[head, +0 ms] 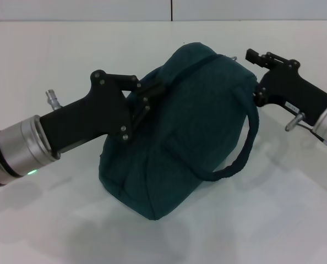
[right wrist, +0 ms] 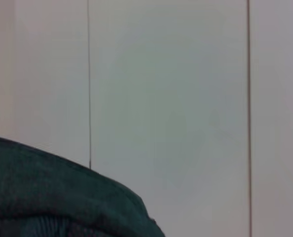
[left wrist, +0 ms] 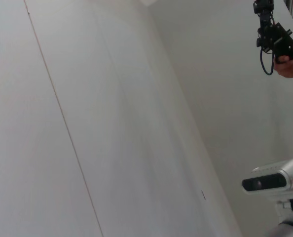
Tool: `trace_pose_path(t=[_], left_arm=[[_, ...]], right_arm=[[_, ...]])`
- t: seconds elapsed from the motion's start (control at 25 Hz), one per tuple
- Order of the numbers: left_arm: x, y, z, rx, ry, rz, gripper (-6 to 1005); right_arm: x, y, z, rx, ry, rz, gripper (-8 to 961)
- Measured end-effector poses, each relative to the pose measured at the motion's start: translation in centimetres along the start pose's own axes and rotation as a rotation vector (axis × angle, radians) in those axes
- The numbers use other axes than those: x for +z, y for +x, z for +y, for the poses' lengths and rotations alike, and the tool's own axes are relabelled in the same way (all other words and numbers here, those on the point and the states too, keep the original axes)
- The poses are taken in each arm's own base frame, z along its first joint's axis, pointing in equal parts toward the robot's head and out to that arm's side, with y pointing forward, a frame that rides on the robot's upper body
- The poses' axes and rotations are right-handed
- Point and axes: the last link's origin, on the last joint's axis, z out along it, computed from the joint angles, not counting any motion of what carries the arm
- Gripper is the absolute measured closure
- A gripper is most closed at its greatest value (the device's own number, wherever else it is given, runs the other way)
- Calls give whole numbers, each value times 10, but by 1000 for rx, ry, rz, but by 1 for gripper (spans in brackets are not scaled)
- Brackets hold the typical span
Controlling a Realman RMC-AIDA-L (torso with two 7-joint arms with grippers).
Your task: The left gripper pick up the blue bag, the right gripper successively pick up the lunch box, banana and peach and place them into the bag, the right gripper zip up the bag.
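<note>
Blue bag on white counter, lying between both claws, zipper seam closed along top. Left claw clamped on bag's near top edge. Right claw at bag's far end near zipper end; part open. Carry strap hanging loose below right claw.

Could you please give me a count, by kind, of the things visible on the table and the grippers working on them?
Bags: 1, the blue bag on the white table
Grippers: 2, the left gripper at the bag's top and the right gripper at its far end
Lunch boxes, bananas, peaches: 0 visible
Total: 3
</note>
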Motion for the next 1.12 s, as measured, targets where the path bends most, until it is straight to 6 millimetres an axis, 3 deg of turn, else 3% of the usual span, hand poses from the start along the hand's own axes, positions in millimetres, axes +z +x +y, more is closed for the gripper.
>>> trace_pose_path(t=[0.36,0.84,1.12], left_arm=[[0,0,0,0,1,-2,966],[-1,-1,0,0,2,-4,967],[-1,-1,1,-4,5,-3,967]], right_arm=[[23,-11,9,-43,-71,-10,606],[19,-11,12,-86,-68,-26,638],[7,-7,-1,-74,14,-28,898]])
